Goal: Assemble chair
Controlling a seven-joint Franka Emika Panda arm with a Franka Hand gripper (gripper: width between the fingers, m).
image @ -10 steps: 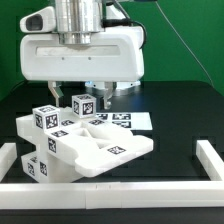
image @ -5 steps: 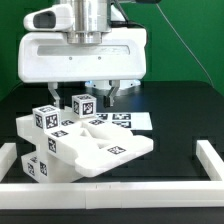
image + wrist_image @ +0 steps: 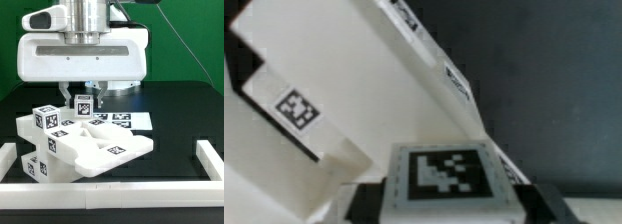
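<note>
The chair (image 3: pixel 100 150) is a chunky white structure of slabs and tagged cubes at the front left of the black table. One tagged cube (image 3: pixel 82 103) stands up at its back. My gripper (image 3: pixel 82 100) hangs straight over that cube, one finger on each side, jaws closed on its faces. In the wrist view the cube's tag (image 3: pixel 446 170) fills the space between the two dark fingers (image 3: pixel 367 203), with my gripper (image 3: pixel 446 208) centred on it. A white slab with a tag (image 3: pixel 299 108) lies beyond.
The marker board (image 3: pixel 132 121) lies flat behind the chair, to the exterior view's right of the cube. Plain white border rails run along the front (image 3: pixel 110 190), the exterior view's left (image 3: pixel 8 155) and right (image 3: pixel 210 160). Another tagged cube (image 3: pixel 44 117) stands on the chair's left.
My gripper has closed its jaws on the back cube. The chair has not moved.
</note>
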